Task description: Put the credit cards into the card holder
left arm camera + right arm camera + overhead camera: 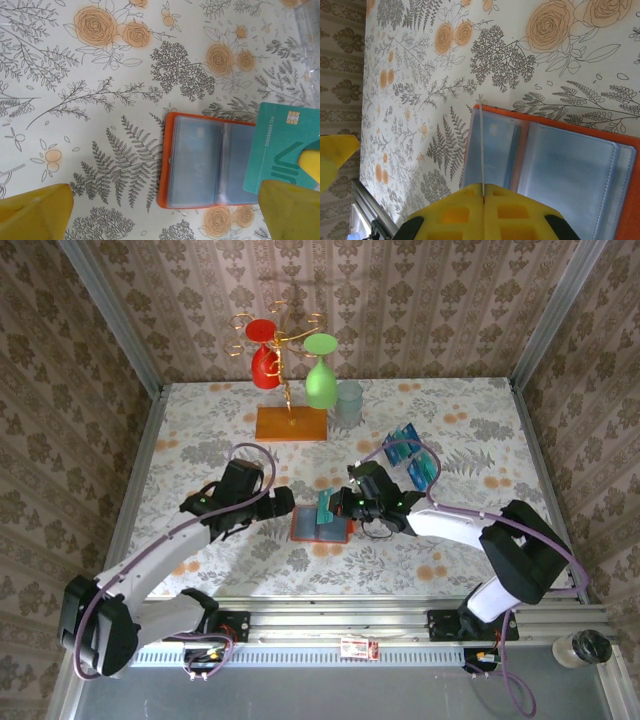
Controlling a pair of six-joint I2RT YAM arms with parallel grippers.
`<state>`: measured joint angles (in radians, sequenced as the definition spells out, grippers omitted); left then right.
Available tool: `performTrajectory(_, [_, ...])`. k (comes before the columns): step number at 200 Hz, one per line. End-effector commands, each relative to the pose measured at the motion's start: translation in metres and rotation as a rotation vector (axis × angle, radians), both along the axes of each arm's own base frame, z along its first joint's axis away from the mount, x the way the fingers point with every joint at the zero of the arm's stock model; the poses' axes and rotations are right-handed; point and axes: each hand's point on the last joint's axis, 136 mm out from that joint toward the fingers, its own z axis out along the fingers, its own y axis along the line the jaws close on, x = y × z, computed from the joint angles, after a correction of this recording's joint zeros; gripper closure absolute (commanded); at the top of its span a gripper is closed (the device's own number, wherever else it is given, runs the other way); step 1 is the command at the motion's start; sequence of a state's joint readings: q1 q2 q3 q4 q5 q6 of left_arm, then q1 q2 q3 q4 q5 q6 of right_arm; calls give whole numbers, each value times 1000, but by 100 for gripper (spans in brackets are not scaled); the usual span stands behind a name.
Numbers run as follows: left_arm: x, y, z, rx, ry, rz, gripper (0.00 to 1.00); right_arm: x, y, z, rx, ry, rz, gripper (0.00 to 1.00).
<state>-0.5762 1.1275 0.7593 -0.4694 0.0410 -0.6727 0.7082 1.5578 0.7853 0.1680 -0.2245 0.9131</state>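
Right gripper (483, 194) pinches teal card (481, 145) edge-on above open card holder (570, 165); left gripper (283, 503), spread wide, at holder's 9 o'clock.

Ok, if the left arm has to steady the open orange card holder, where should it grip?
Probably the orange outer rim of the card holder, on the half the teal card leaves bare, coming low from the left gripper's side. It lies open and flat, so only the rim offers a pinch; the right gripper holds the card over the other half.
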Motion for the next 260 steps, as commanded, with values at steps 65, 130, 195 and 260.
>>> performTrajectory(65, [2,-27,-29,291,-33,-191,14,4,-9,-13,56,-46,-97,100])
performTrajectory(130, [4,-21,-50,391,-21,-193,14,1,-14,-20,82,-54,-124,100])
performTrajectory(195, [2,-18,-66,411,0,-191,13,1,-14,-22,108,-67,-126,100])
performTrajectory(260, [-3,-14,-84,427,37,-184,12,2,-12,-26,128,-61,-132,100])
